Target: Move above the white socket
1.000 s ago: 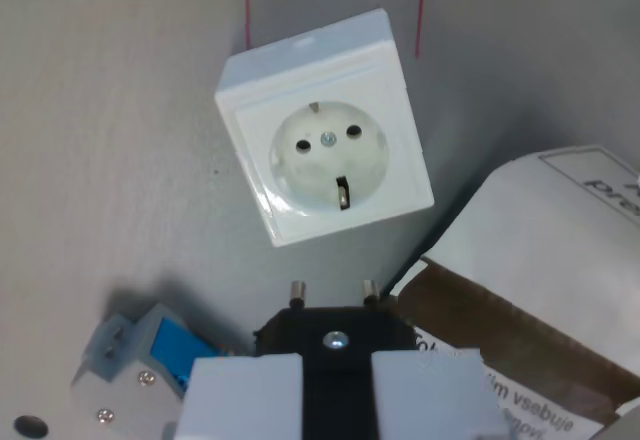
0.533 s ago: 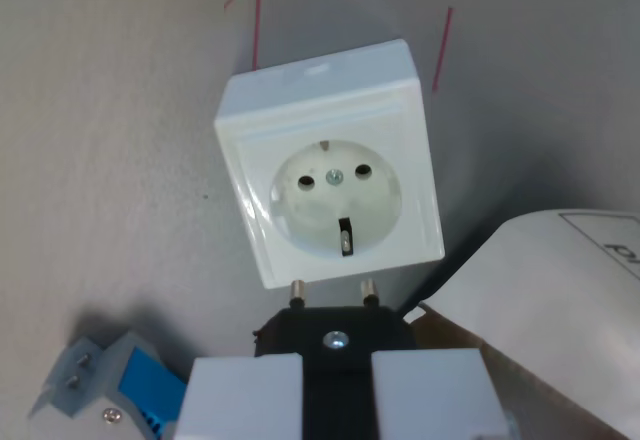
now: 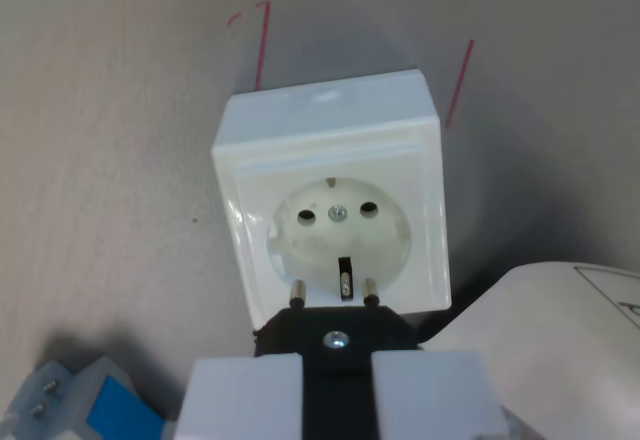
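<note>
The white socket (image 3: 335, 210) is a square box with a round recess, two holes and a centre screw, lying on the grey surface in the middle of the wrist view. My gripper (image 3: 337, 390) fills the bottom centre, its two white fingers (image 3: 240, 400) shut on a black plug (image 3: 335, 335). The plug's two metal pins point up the picture and overlap the socket's lower rim, just below the recess.
Two red lines (image 3: 262, 45) are drawn on the surface beyond the socket. A white paper or cardboard sheet (image 3: 570, 340) lies at the lower right. A grey and blue part (image 3: 85, 405) sits at the bottom left corner.
The camera has moved toward the socket: the socket has slid down the picture and grown, and the plug pins now overlap its lower edge. The grip on the plug is unchanged.
</note>
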`<action>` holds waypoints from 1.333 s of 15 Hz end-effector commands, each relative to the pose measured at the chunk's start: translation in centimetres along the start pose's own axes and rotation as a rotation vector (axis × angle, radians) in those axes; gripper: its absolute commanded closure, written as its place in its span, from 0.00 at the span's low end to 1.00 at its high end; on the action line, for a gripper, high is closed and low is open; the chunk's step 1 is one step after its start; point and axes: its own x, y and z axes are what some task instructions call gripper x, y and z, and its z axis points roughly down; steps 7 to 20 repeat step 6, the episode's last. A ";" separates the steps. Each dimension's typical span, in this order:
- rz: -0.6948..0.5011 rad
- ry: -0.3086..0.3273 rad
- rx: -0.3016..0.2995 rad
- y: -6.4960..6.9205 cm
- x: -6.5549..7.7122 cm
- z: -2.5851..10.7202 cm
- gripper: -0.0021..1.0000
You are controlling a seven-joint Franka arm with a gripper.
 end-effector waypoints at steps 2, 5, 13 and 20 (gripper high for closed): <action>-0.083 0.005 0.018 0.3 1.0 0.9 1.00; -0.073 -0.001 0.018 0.4 1.1 1.2 1.00; -0.071 -0.001 0.018 0.4 1.1 1.2 1.00; -0.071 -0.001 0.018 0.4 1.1 1.2 1.00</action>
